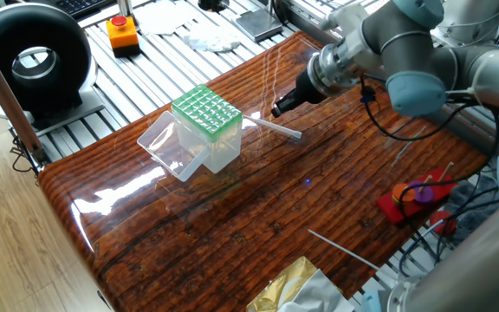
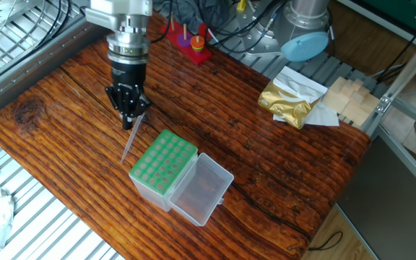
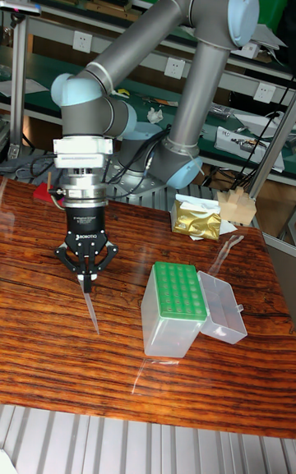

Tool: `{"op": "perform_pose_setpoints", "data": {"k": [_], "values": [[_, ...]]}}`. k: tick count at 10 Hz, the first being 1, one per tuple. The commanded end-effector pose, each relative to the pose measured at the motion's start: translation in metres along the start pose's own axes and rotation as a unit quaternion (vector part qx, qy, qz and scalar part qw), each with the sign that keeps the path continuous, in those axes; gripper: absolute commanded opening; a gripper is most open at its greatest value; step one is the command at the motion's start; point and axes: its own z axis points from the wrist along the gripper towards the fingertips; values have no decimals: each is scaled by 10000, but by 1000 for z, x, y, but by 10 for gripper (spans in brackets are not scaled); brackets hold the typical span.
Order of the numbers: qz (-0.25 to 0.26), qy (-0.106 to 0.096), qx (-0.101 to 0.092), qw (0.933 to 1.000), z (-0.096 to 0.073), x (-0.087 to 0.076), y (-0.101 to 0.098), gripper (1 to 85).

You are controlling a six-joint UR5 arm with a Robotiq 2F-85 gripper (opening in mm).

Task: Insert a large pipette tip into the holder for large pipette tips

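Here the gripper (image 3: 85, 273) hangs at centre left of the tall view, jaws pinched together above the pipette tip (image 3: 90, 306), left of the green-topped box (image 3: 171, 308).

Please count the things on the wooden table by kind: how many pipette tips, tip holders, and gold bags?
Pipette tips: 1
Tip holders: 1
Gold bags: 1
Total: 3
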Motion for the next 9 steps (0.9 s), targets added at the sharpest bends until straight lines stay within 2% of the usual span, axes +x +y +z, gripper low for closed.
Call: {"op": "perform_pose_setpoints", "data": {"k": [1,4,5,8,9], "values": [[-556,-9,11,9985,1,5,8,10],[-948,146,50,9954,-4,18,8,10],[-1089,128,32,9940,-8,19,7,10],[-1237,-346,-71,9917,-14,-3,9,10],[-1267,-433,-115,9909,-14,-6,10,10]]}}
